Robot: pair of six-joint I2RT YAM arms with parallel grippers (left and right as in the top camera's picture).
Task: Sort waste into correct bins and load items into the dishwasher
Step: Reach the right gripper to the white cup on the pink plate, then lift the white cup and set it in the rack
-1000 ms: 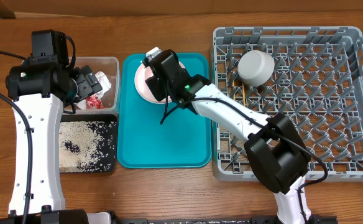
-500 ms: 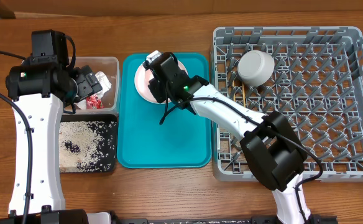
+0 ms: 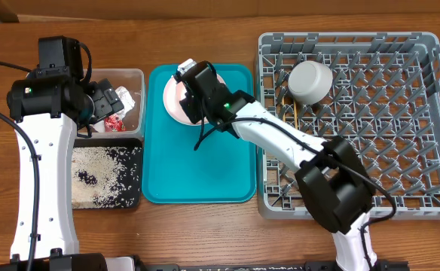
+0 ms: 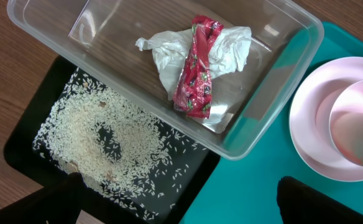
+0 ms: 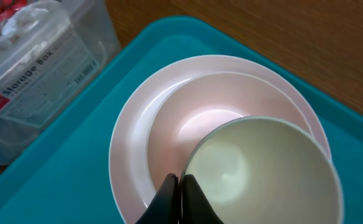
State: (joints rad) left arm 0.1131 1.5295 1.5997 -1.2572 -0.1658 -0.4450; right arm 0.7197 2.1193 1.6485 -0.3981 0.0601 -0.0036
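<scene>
Now pinching rim of small white cup (image 5: 262, 180) in closed right gripper (image 5: 179, 193), inside pink dish (image 5: 181, 118); holding left gripper (image 4: 184, 194) wide open over far-left clear tub (image 4: 113, 31).

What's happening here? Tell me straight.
The right gripper is shut on the rim of the white cup, stacked in the pink dish on the white plate on the teal tray. The left gripper hangs open above the clear tub holding napkin and wrapper. Rice is in the black tray, a grey bowl in the rack.
</scene>
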